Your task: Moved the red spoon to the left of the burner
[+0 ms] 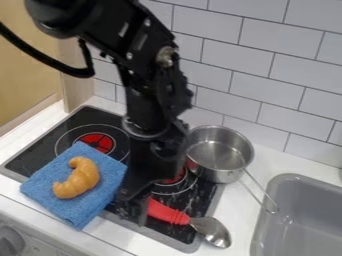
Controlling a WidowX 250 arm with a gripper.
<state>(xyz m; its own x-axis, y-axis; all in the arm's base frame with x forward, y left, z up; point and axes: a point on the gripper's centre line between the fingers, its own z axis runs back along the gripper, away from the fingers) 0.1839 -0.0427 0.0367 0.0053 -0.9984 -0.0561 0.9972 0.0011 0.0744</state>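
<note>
The black gripper (pixel 137 202) hangs low over the front of the stove, right beside the handle end of the red spoon and overlapping it in view. The red spoon (pixel 167 213) lies across the stove's front edge, its red handle on the black top and its metal bowl out over the white counter at the right. Part of the handle's left end is hidden by the gripper. One burner (pixel 98 142) shows red at the back left; the other burner (pixel 175 177) is partly covered by the arm.
A blue cloth (pixel 110 172) with a croissant (pixel 77 179) on it covers the stove's front left. A metal saucepan (pixel 219 152) stands at the back right, its handle pointing toward the grey sink (pixel 304 210). A tiled wall rises behind.
</note>
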